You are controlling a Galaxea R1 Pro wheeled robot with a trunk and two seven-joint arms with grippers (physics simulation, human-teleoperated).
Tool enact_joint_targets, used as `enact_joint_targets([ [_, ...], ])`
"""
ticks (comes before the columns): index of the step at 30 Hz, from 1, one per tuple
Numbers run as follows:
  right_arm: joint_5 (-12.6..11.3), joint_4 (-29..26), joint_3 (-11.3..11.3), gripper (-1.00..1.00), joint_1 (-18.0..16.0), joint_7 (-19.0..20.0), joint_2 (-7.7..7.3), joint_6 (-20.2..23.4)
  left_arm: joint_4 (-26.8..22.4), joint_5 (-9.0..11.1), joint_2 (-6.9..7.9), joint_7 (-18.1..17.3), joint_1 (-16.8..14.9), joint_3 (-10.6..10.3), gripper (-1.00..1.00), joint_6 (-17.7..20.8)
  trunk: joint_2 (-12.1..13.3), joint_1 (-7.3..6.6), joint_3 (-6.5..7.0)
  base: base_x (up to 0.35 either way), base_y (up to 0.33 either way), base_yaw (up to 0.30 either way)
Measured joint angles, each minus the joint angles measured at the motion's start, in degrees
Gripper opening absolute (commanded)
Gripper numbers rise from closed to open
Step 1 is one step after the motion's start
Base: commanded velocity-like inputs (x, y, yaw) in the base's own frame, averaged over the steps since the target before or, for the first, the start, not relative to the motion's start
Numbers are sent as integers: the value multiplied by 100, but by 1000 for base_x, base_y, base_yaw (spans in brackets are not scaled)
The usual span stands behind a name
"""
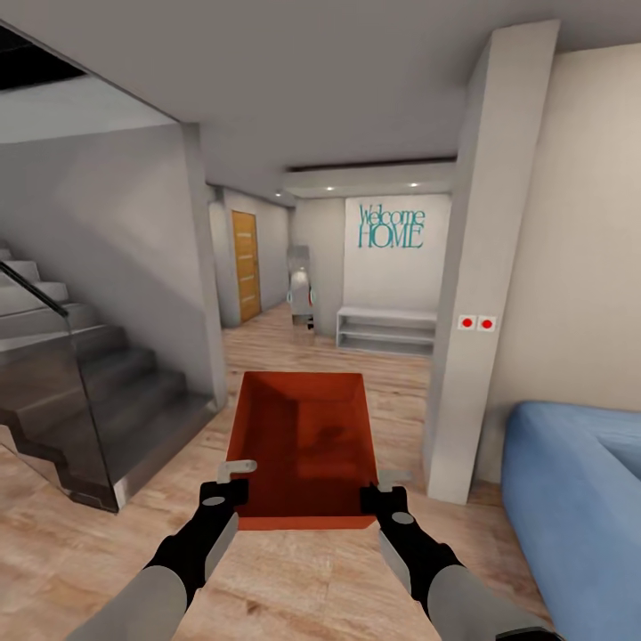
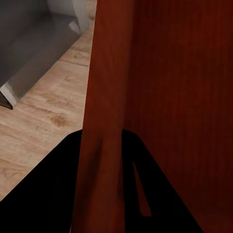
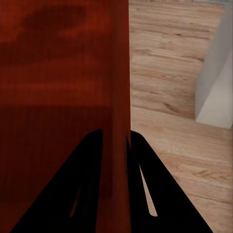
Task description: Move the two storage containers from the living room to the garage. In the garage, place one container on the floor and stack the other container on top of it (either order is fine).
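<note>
You're carrying one storage container (image 1: 303, 445) out in front of you, held level above the light wood plank floor (image 1: 294, 579), long axis pointing away from you. It's orange-red, lidless, rectangular, walls tapering slightly inward toward the base; inside is empty, with a darker smudge of shading on the bottom.

Left gripper (image 1: 233, 485) is clamped on the near left corner of the rim, right gripper (image 1: 378, 492) on the near right corner. Each one pinches a side wall between its fingers, one finger inside the bin and one outside.

Head view gives you the room: staircase (image 1: 98, 374) with a glass balustrade to your left, white pillar (image 1: 476, 294) with two red buttons to your right, blue sofa (image 1: 574, 499) beyond it. Straight ahead there's a white wall with "Welcome HOME" lettering (image 1: 390, 226) over a low white shelf (image 1: 387, 329), and a wooden door (image 1: 246, 264) down the hall.

Wrist views add the grip detail the head view can't: left wrist shows the container (image 2: 165, 97) wall edge-on running between the dark fingers (image 2: 58, 194), with the grey stair base off to the side. Right wrist shows the container (image 3: 58, 87) wall gripped the same way between its fingers (image 3: 87, 184), plus the foot of the pillar on the planks.
</note>
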Motion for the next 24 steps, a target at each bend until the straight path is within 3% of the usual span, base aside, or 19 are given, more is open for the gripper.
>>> enact_joint_targets([
  [24, 1, 2, 6, -100, 0, -6, -1, 1, 1, 0, -2, 3, 0, 1, -100, 0, 0, 0, 0, 322, 0, 0],
])
